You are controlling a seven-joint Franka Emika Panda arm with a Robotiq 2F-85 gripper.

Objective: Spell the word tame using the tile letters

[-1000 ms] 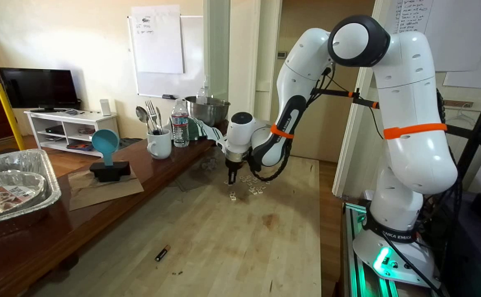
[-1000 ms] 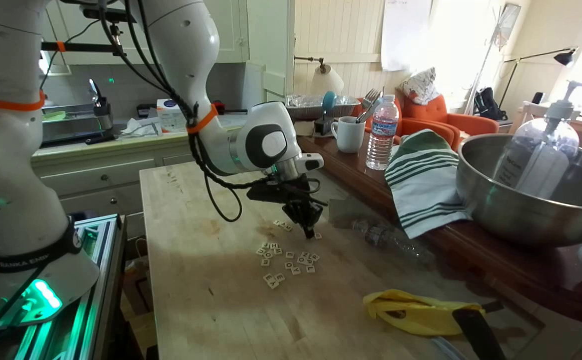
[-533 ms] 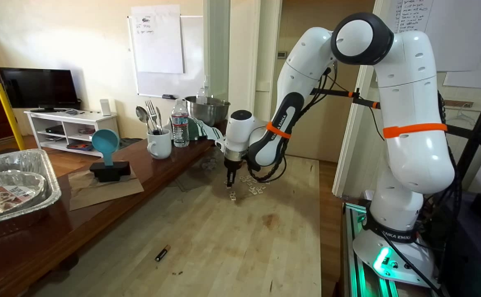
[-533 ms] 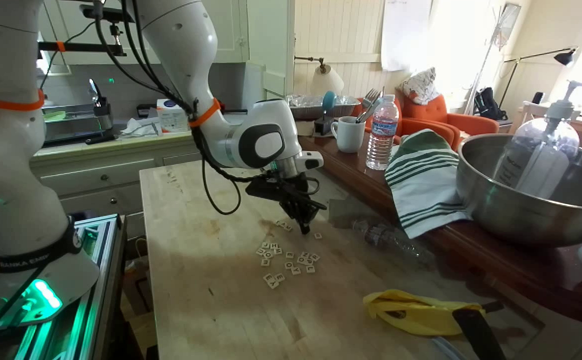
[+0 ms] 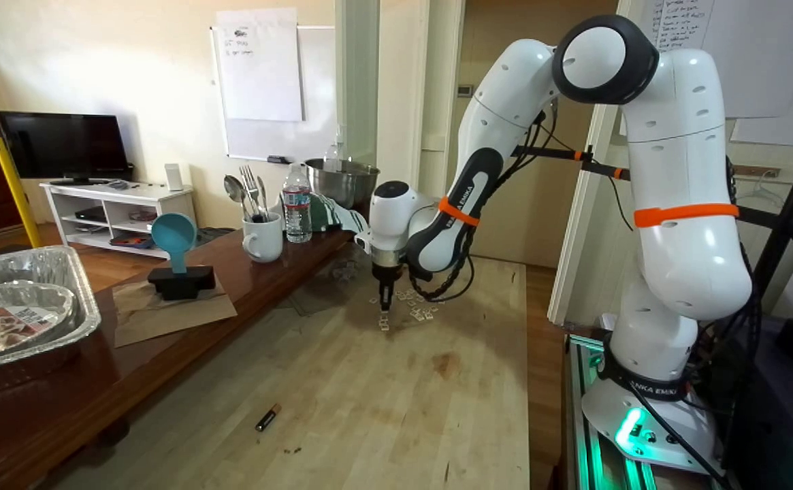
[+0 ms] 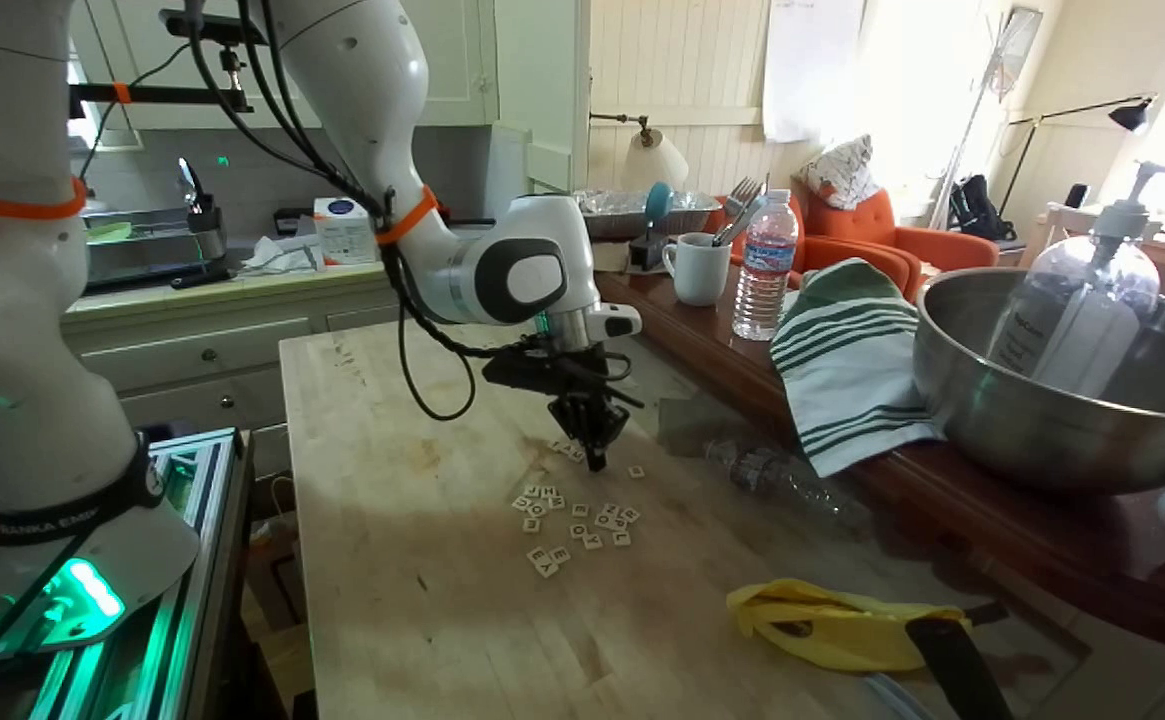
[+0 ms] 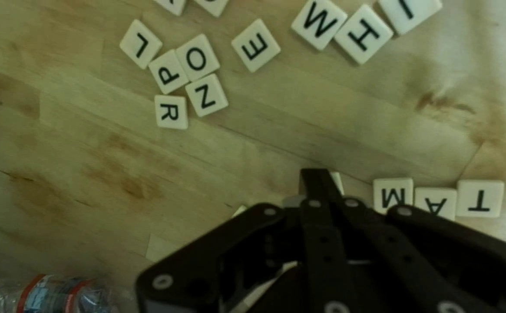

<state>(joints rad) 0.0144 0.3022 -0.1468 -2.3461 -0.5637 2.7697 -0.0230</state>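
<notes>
The tile letters are small cream squares with black letters, flat on the wooden table. In the wrist view, tiles M (image 7: 392,193), A (image 7: 436,201) and T (image 7: 481,198) form a row right of my gripper (image 7: 320,174). My fingers are shut together. A pale tile (image 7: 337,182) shows as a sliver behind the fingertips; its letter is hidden, and I cannot tell if the fingers touch it. A loose E (image 7: 256,45) lies farther up. In an exterior view my fingertips (image 6: 596,465) are low beside the row (image 6: 567,450); they also show pointing down in an exterior view (image 5: 384,307).
More loose tiles (image 6: 607,520) lie in a scattered group near the gripper. A single tile (image 6: 637,472) lies apart. A raised brown counter (image 5: 246,282) with a mug (image 5: 263,238) and water bottle (image 5: 297,207) borders the table. A battery (image 5: 268,417) lies on the table.
My shut gripper has moved a short way, low over the table, toward the row of T, A and M. The row and the loose tiles look unmoved.
</notes>
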